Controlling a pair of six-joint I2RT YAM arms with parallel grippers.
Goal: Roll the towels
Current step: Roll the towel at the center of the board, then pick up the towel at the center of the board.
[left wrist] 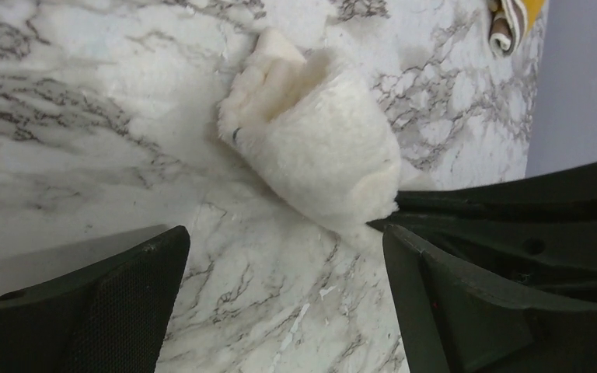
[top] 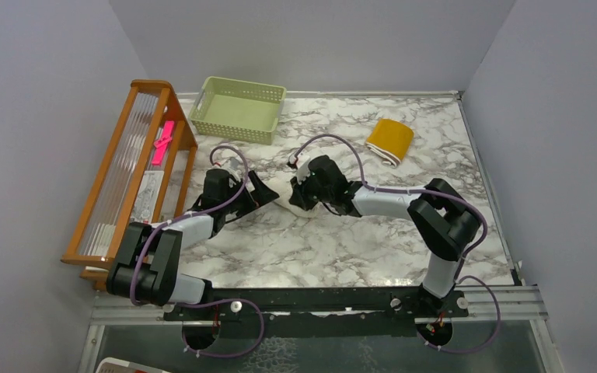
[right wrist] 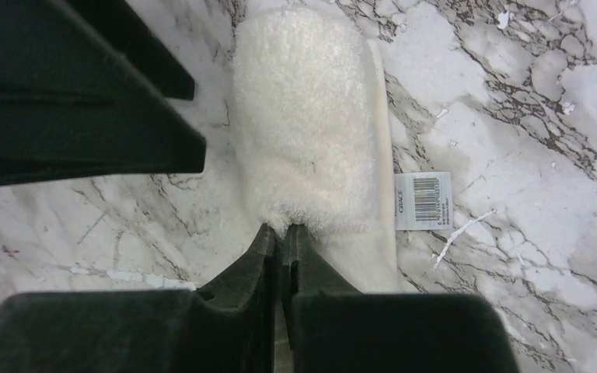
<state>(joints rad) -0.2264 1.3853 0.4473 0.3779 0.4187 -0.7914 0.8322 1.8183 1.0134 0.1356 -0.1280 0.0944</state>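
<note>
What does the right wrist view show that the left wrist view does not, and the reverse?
Only right wrist: the barcode tag at the white towel's edge. Only left wrist: the yellow towel, rolled, in the frame's top corner. Both: the white towel rolled on the marble table, the right gripper shut on its end, the left gripper open nearby.

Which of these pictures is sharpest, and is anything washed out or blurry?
Top external: evenly lit and sharp. Left wrist: cream towel partly washed out; left gripper fingers dark but sharp. Right wrist: crisp, barcode label readable.
</note>
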